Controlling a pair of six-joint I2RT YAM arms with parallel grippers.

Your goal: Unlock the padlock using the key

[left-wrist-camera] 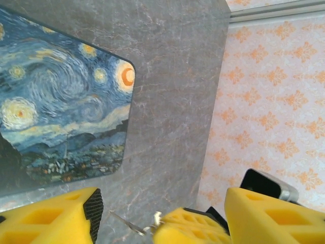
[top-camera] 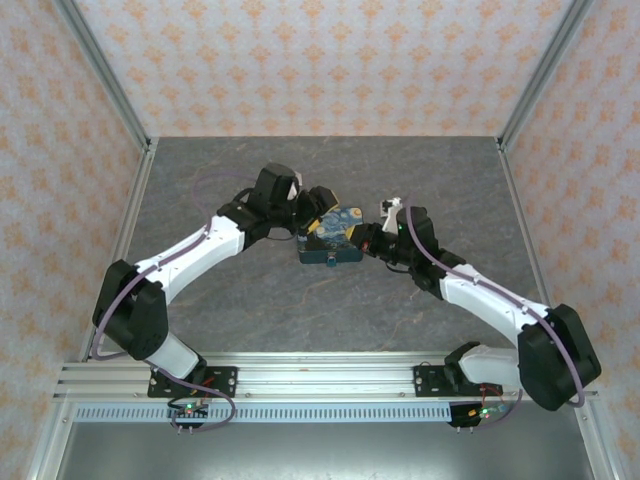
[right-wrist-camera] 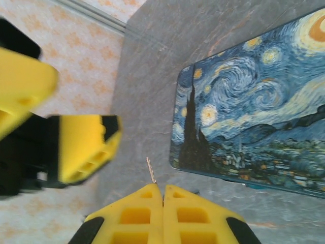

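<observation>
My right gripper [right-wrist-camera: 163,189] is shut on a small metal key [right-wrist-camera: 151,174], whose thin blade sticks out past the yellow fingertips. In the left wrist view the same key [left-wrist-camera: 127,225] pokes out of the right gripper's fingers [left-wrist-camera: 195,226], which sit between the spread fingers of my open left gripper [left-wrist-camera: 162,206]. Nothing touches the left pads. From above, the left gripper [top-camera: 316,212] and right gripper [top-camera: 373,240] meet over the middle of the table. The padlock is visible from above.
A dark-blue box with a starry-night print [top-camera: 338,228] lies flat on the grey table [top-camera: 250,300] just beneath both grippers, also seen as the box [left-wrist-camera: 61,101] and the box [right-wrist-camera: 254,122]. Patterned orange walls [top-camera: 320,60] enclose the table on three sides.
</observation>
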